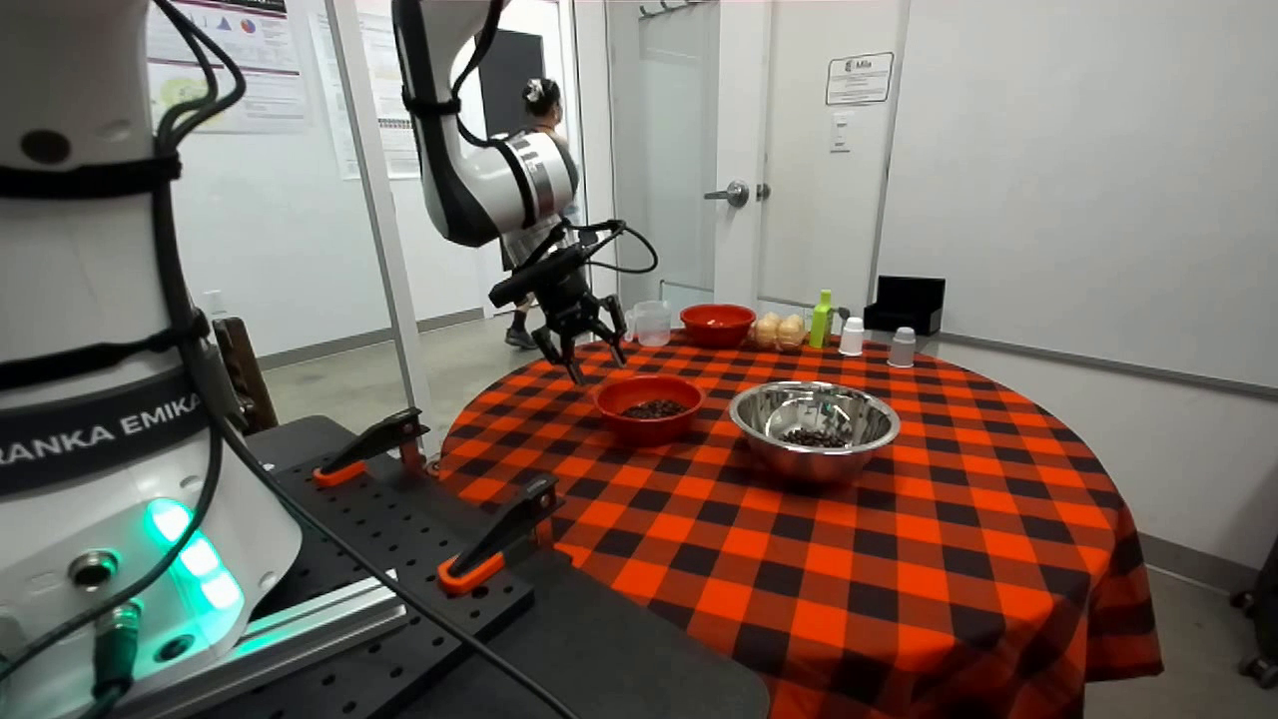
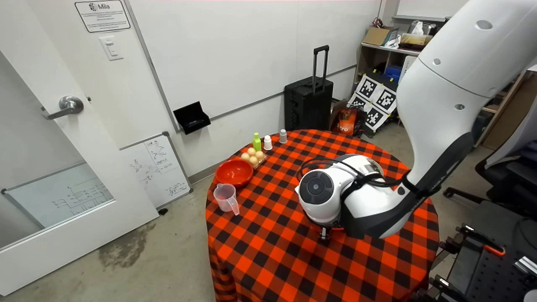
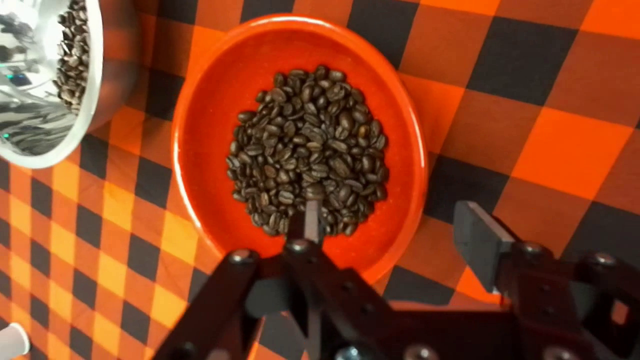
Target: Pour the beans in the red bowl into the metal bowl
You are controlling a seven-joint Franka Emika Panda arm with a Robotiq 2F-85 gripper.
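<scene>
The red bowl (image 1: 649, 431) stands upright on the table and holds dark beans (image 1: 656, 409). In the wrist view the red bowl (image 3: 205, 135) is seen from above, with brown coffee beans (image 3: 305, 145) heaped in its middle. My gripper (image 1: 599, 371) is open and empty, just above the bowl's rim. In the wrist view the gripper (image 3: 390, 210) has one finger over the beans and the other outside the rim. The metal bowl (image 1: 814, 461) stands beside the red bowl and also holds some beans; its edge (image 3: 96, 75) shows at the wrist view's upper left. The arm mostly hides both bowls in an exterior view.
Along the table's far edge stand a measuring cup (image 1: 653, 324), an orange-red bowl (image 1: 717, 330), a pack of eggs (image 1: 779, 332), a green bottle (image 1: 821, 320), a white cup (image 1: 852, 338) and a grey cup (image 1: 902, 348). A checked cloth (image 2: 268, 243) covers the table.
</scene>
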